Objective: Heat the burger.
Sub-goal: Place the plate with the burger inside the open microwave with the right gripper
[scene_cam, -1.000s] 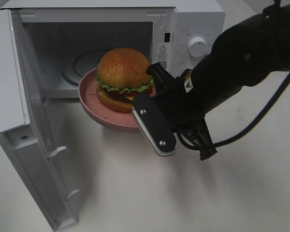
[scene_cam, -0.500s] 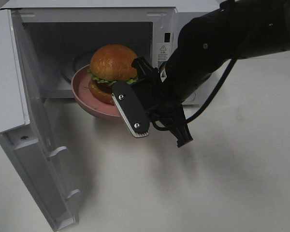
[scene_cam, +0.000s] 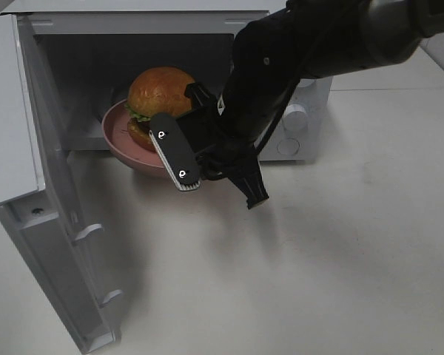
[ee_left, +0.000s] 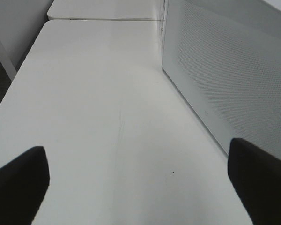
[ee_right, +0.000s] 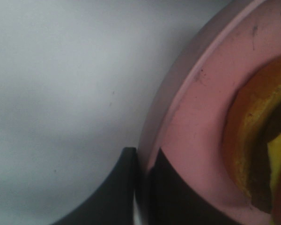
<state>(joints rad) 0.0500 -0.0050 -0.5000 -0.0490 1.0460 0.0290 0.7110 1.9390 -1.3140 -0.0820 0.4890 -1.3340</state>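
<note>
Pink plate (scene_cam: 115, 130) with burger (scene_cam: 160, 90), at microwave (scene_cam: 133, 7) mouth; right tool (ee_right: 141, 187) pinching plate rim; left tool (ee_left: 140, 187) spread wide.

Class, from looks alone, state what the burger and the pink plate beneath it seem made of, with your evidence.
Burger: probably moulded plastic; the bun shines with a hard, even gloss. Pink plate: likely plastic or melamine, matte; its surface shows fine scuffs, no glassy shine.
</note>
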